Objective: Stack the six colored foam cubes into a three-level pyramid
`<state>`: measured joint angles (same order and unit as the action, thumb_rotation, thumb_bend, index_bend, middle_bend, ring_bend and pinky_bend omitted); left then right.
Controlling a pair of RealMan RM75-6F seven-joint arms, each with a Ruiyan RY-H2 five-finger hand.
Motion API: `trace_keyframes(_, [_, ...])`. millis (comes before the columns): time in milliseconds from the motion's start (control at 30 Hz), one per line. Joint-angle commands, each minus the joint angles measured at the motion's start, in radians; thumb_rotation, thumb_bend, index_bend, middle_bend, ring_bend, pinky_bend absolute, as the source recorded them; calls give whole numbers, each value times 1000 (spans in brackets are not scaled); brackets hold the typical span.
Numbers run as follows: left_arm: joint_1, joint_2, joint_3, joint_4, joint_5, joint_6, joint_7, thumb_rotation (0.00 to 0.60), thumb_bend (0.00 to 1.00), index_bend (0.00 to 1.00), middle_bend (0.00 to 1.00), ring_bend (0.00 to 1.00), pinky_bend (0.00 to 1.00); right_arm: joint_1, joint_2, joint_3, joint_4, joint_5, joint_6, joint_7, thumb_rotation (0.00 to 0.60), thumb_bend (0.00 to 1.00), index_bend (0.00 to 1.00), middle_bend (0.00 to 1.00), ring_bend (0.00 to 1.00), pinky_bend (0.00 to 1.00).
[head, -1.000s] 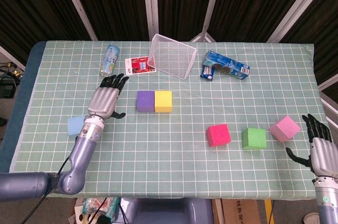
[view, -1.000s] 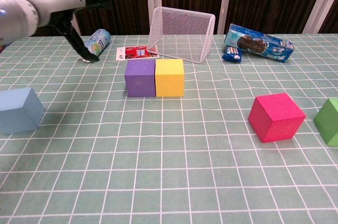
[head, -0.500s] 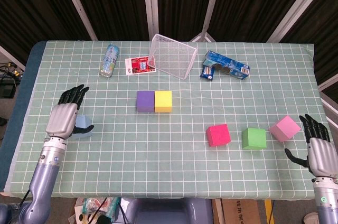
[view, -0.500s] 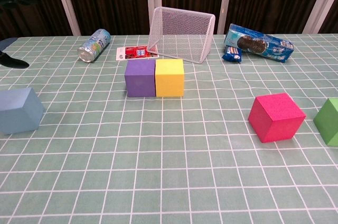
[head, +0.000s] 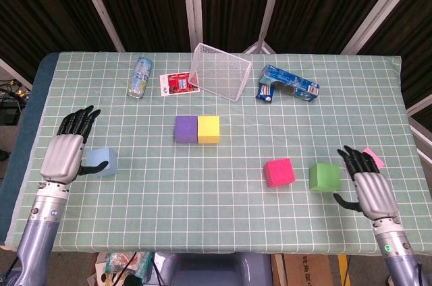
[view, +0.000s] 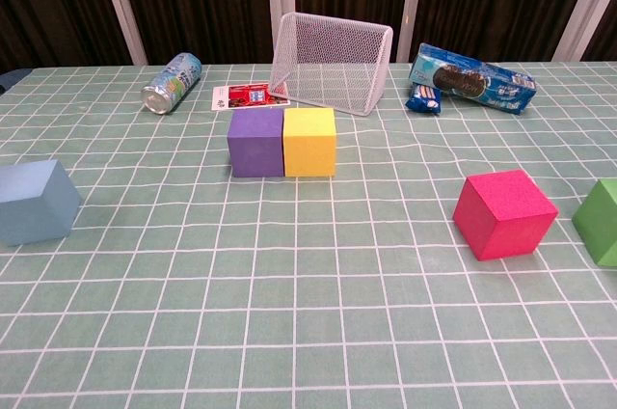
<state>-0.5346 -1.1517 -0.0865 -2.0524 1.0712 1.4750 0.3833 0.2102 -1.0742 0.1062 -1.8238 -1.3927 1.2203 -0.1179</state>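
Observation:
A purple cube (head: pixel 185 129) and a yellow cube (head: pixel 208 129) sit side by side, touching, mid-table; the chest view shows the purple cube (view: pixel 255 142) and the yellow cube (view: pixel 309 141) too. The light blue cube (head: pixel 102 162) lies at the left, just right of my left hand (head: pixel 65 153), whose fingers are spread and hold nothing. Right of centre are a red cube (head: pixel 279 172) and a green cube (head: pixel 325 177). My right hand (head: pixel 368 187) hovers open beside the green cube and covers most of the pink cube (head: pixel 373 158). Neither hand shows in the chest view.
At the back stand a tipped wire basket (head: pixel 221 71), a lying can (head: pixel 140 77), a small red card (head: pixel 178 83) and a blue cookie pack (head: pixel 287 84). The table's front edge runs close below both hands.
My left hand drew back and left from beside the purple cube to the blue cube's left side. My right hand moved left over the pink cube, toward the green one.

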Motion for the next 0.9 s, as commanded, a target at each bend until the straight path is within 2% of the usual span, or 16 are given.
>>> trace_keyframes(33, [8,15,-15,-9,8,-9,-17,600,44,0,2,0,26,77,-17,1,-55,8,-89,-108,600,264,0,0,0,0])
trace_keyframes(233, [19,33,-29,-19,18,-21,-45,600,44,0,2,0,26,149,-60,25,-71,50,-160,-190,600,264,0,0,0,0])
trace_keyframes(400, [32,59,-38,-27,26,-47,-82,600,44,0,2,0,26,226,-111,53,-52,154,-229,-277,600,264,0,0,0,0])
trace_keyframes(900, [56,90,-74,-22,14,-90,-123,600,44,0,1,0,26,307,-189,33,-9,275,-255,-373,600,263,0,18,0,0])
